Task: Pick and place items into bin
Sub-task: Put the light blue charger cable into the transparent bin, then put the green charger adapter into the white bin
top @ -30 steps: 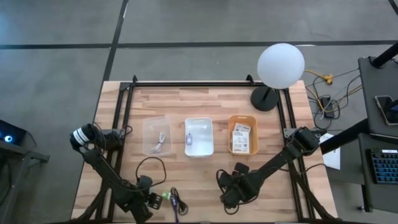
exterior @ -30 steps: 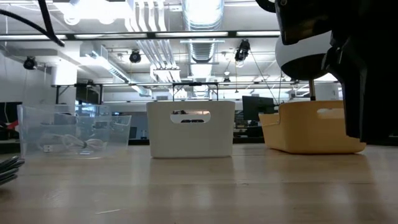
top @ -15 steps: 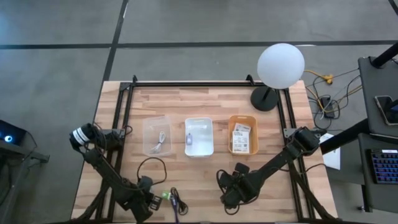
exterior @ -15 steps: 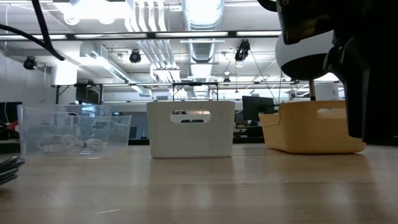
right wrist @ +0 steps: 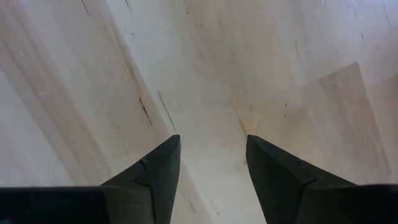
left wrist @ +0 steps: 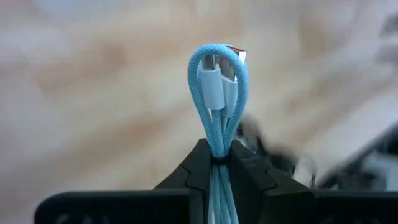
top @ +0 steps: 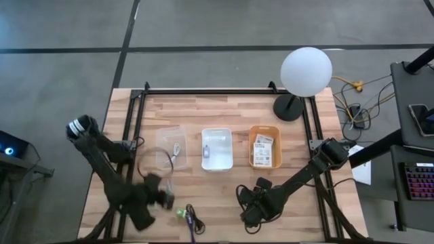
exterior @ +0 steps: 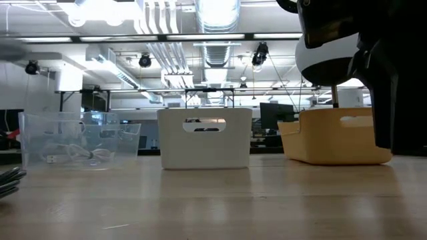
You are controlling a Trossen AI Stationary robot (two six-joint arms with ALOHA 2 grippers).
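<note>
My left gripper [left wrist: 217,155] is shut on a light blue braided cable [left wrist: 218,81], folded into a loop with its plug at the loop's top. In the high view my left gripper [top: 163,198] hovers over the table's near left part, in front of the clear bin [top: 170,147]. A tiny green piece [top: 181,213] and a dark cable [top: 192,221] lie on the wood near the front edge. My right gripper [right wrist: 211,155] stands open over bare wood at the near middle [top: 253,211]. My left gripper pinches the folded cable's doubled strands [left wrist: 217,144] between its two fingers, just below the loop. The loop and the plug [left wrist: 222,68] stick out past the fingertips, clear of the table. The fingers slant steeply down from above.
Three bins stand in a row at the table's middle: the clear bin with a pale cord inside, a white bin [top: 217,149], and an orange bin [top: 264,146] with printed cards. A round white lamp [top: 306,71] stands at the far right.
My left gripper has shut on the blue cable, then risen and gone from the front edge toward the clear bin, tipping less steeply. The cable is lifted clear of the table. The green piece and the dark cable stay where they were.
</note>
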